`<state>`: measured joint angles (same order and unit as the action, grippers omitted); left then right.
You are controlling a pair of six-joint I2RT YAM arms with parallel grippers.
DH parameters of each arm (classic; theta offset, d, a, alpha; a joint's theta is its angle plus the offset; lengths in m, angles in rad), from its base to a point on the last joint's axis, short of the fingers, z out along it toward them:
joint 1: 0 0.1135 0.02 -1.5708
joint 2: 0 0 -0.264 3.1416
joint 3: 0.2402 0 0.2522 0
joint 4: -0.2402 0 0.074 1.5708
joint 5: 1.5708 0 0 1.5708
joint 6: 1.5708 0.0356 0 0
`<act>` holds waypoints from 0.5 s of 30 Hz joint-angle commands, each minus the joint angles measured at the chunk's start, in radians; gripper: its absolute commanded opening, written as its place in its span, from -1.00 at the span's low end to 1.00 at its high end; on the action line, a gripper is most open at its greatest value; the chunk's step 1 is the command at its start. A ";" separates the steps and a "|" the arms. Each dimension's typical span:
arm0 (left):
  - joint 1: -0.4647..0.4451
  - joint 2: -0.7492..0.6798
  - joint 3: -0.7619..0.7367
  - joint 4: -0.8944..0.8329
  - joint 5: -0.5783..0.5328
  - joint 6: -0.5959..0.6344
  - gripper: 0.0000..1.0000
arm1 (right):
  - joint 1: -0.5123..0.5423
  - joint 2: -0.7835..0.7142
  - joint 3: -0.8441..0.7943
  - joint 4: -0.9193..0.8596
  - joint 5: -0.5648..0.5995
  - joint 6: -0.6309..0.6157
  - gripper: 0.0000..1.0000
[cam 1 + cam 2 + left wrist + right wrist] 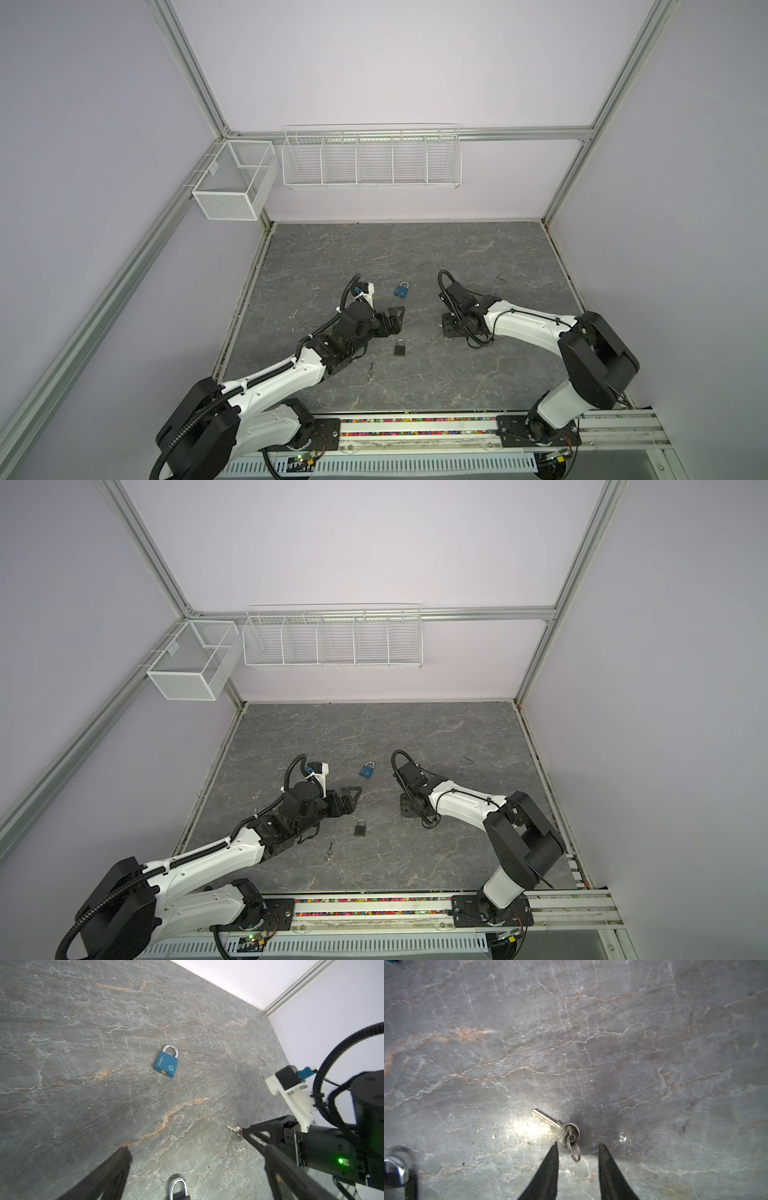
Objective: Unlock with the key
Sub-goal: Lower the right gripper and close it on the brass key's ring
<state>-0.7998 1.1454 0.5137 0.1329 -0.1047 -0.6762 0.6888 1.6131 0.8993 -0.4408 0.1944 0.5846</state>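
**Step in hand: grasping the key.** We take the black padlock (pixel 400 347) as the reference for all positions.

The key (pixel 550 1123) lies flat on the grey stone-patterned table (pixel 415 249). It is near the black padlock, on its right, under the right gripper (pixel 578 1145), so the top views do not show it. The right gripper stands tips-down at the table, jaws partly open and holding nothing. The split ring (pixel 576 1153) lies in the gap between the two tips. The key's bow sits just ahead of one tip, with the blade pointing away.

Procedure, as we judge it:
1. We advance the tips slightly so that they bracket the bow and not the ring alone. A grip on the ring would leave the key swinging free.
2. We close across the bow and keep the blade projecting clear.
3. We lift only once the grip is firm, since a thin key on a hard surface is likely to slip out.

The left gripper (pixel 197 1148) hovers just beyond the black padlock, jaws spread wide and empty. The blue padlock (pixel 401 289) lies farther beyond the black padlock. A second key (pixel 370 371) lies near the black padlock's front left. We cannot tell which key fits which padlock
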 commanded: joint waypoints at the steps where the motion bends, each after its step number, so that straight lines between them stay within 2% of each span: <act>1: -0.005 0.014 0.038 -0.016 -0.005 0.001 0.99 | -0.008 0.020 0.008 0.016 0.004 -0.021 -0.37; 15: -0.004 0.026 0.054 -0.032 -0.004 -0.023 0.99 | -0.009 0.048 -0.004 0.020 -0.012 -0.036 -0.56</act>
<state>-0.7998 1.1709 0.5335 0.1204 -0.1043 -0.6804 0.6868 1.6463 0.8993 -0.4129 0.1860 0.5560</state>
